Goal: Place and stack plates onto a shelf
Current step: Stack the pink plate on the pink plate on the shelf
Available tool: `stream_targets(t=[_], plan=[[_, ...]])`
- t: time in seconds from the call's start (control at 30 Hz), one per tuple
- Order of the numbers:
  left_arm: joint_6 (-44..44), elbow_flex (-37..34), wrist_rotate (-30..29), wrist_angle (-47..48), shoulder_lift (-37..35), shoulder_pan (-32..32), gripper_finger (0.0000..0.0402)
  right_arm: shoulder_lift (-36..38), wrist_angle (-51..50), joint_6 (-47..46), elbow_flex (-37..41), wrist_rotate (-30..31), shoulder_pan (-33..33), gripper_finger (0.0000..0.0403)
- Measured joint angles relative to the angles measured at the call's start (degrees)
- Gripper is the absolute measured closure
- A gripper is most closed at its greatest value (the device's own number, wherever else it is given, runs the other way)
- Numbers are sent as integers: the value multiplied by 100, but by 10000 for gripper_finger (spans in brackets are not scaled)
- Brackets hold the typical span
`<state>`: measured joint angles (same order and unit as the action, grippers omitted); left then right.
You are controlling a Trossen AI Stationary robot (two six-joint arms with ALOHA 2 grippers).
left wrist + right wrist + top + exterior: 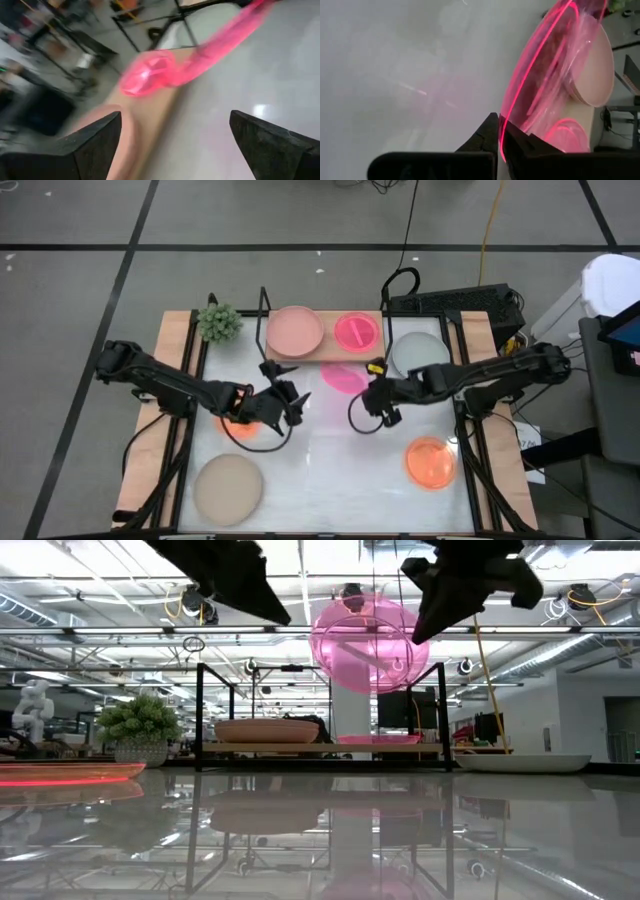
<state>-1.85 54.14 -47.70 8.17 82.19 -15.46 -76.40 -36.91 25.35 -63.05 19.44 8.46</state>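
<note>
left arm [160,380]: dark, near-black, jointed links, bulky rounded joints
right arm [490,372]: same dark finish, jointed links, thicker housing near base
left gripper [285,402]: black, blocky, two fingers
right gripper [383,402]: black, small yellow marking on top of wrist
cable: thin black loop hanging off right wrist [352,418]
left fingers [85,150]: matte black, wedge-shaped, flat inner faces
right fingers [485,140]: black, tapered tips, flat black crossbar behind

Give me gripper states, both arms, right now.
Left gripper: open, empty, hovering above the table in front of the shelf.
Right gripper: shut on the hot pink plate, holding it tilted in the air near the shelf.
</note>
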Motion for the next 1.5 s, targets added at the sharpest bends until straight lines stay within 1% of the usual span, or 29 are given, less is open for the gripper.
stream_targets(t=[0.07,0.17,0.2,0.27,0.4,0.5,0.63,0.77,0.97,1.17,1.33,1.5], plan=[[-345,5,458,235,-108,20,28,54,21,137,0,2,-139,403],[-630,5,1211,316,-131,-7,28,142,22,313,0,6,-329,403],[-637,5,1383,329,-129,-23,28,150,13,375,-2,2,-398,403],[-605,5,1532,291,-129,-76,28,158,-26,475,0,-1,-555,403],[-389,5,1527,6,-129,-97,28,164,-25,760,-1,-2,-872,403],[-623,5,1476,-170,-131,-94,28,162,-17,1023,0,-2,-1137,403],[-942,5,1470,-142,-130,-94,28,150,243,1340,-2,-7,-1477,403],[-974,5,1469,-22,-129,-95,28,118,500,1598,-1,-7,-1796,403],[-989,-89,1466,186,-131,-97,28,-136,644,1743,-4,-3,-2244,403],[-992,-282,1464,151,-130,-97,28,-532,582,1614,-4,-2,-2461,403],[-1067,-539,1461,-297,-130,-155,28,-796,578,1620,-4,4,-2626,403],[-1193,-918,1466,-973,-131,-289,28,-891,505,1645,-4,9,-2748,403]])
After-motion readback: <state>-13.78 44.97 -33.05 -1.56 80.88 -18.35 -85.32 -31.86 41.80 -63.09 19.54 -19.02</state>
